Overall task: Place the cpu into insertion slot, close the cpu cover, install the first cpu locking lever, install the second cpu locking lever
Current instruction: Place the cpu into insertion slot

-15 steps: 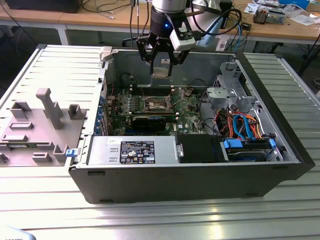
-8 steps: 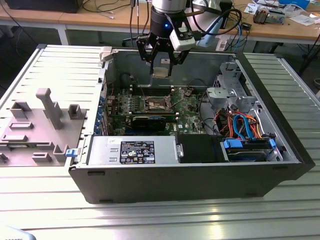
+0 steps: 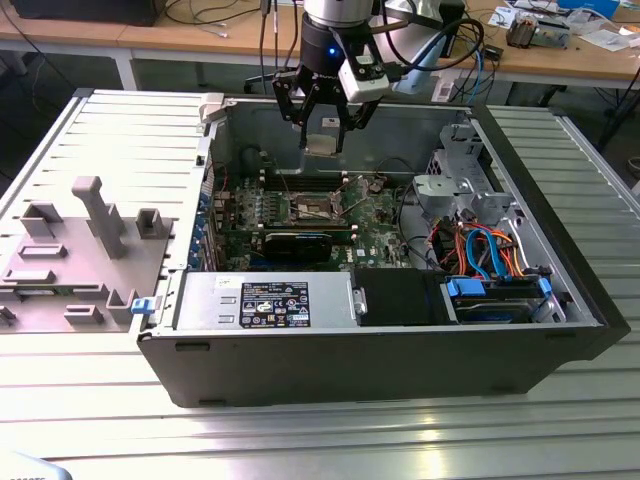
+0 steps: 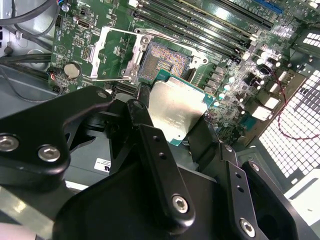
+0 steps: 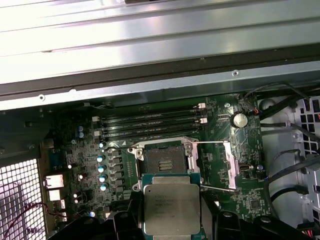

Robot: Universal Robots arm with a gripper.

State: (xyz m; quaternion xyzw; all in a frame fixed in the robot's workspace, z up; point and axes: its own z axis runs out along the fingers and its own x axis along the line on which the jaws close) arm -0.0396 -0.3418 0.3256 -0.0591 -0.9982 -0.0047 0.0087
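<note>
While the tool [image 5: 172, 216] clamps the cpu [image 5: 172, 205], the insertion slot [image 5: 163, 162] lies bare (cover [image 5: 227, 162] open).

I see the cpu [image 5: 171, 207] topped in dull, brushed silvery metal, the cpu cover [image 5: 228, 161] in bright bare metal, the gripper [image 3: 322, 135] in smooth matt black, and the motherboard [image 5: 250, 202] in glossy green.

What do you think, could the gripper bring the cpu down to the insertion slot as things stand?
Probably yes: the cpu cover is swung open, the insertion slot lies bare, and the gripper holds the cpu above it with nothing visible between.
</note>
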